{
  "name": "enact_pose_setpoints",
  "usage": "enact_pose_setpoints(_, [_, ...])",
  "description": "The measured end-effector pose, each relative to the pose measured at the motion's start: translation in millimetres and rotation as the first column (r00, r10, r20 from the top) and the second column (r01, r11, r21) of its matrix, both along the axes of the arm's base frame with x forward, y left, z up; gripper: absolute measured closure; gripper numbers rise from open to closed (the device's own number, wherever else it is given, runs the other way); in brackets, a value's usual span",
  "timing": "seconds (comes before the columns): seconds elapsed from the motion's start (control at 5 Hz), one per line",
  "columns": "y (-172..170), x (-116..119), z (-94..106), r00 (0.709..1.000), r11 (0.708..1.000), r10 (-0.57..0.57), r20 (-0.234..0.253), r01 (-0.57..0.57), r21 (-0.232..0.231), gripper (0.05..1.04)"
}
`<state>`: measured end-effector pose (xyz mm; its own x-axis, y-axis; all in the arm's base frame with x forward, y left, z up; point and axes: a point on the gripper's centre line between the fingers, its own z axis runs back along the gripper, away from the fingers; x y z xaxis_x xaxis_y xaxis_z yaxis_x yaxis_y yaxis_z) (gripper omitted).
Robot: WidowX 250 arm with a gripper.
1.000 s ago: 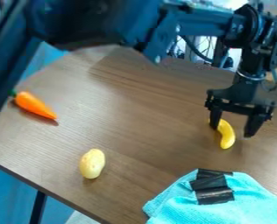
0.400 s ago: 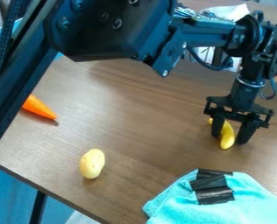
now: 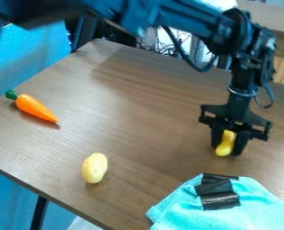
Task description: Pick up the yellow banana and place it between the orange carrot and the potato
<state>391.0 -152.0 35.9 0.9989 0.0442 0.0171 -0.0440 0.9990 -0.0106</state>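
Camera view: fingers (image 3: 241, 143) closed around the yellow banana (image 3: 226, 144), near the blue cloth (image 3: 261, 209).

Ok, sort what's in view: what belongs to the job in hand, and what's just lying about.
In the job:
- gripper, at the right, its jaws around the banana
- yellow banana, between the jaws

Lying about:
- orange carrot, at the left
- pale yellow potato, lower left
- turquoise cloth, lower right

Brown table (image 3: 138, 108), orange carrot (image 3: 36, 108), yellow potato (image 3: 95, 168), turquoise cloth (image 3: 186, 213)
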Motion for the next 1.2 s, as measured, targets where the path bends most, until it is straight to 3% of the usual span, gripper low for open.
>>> enact_pose_setpoints(0.2, [23, -7, 20.0, 0.998, 0.999, -0.039, 0.042, 0.039, 0.000, 0.637])
enact_pose_setpoints(0.4, [67, -33, 24.4, 0.993, 0.993, -0.115, 0.028, 0.116, -0.014, 0.637])
enact_pose_setpoints(0.6, [115, -59, 29.3, 0.998, 0.997, -0.059, -0.016, 0.059, 0.048, 0.637])
enact_pose_setpoints(0.8, [154, -87, 29.7, 0.997, 0.989, -0.035, -0.062, 0.043, 0.140, 0.637])
enact_pose_setpoints(1.0, [181, -100, 35.5, 1.000, 0.992, -0.003, -0.024, 0.006, 0.129, 0.636])
enact_pose_setpoints(1.2, [196, -99, 36.4, 1.000, 0.992, -0.003, -0.009, 0.004, 0.129, 0.636])
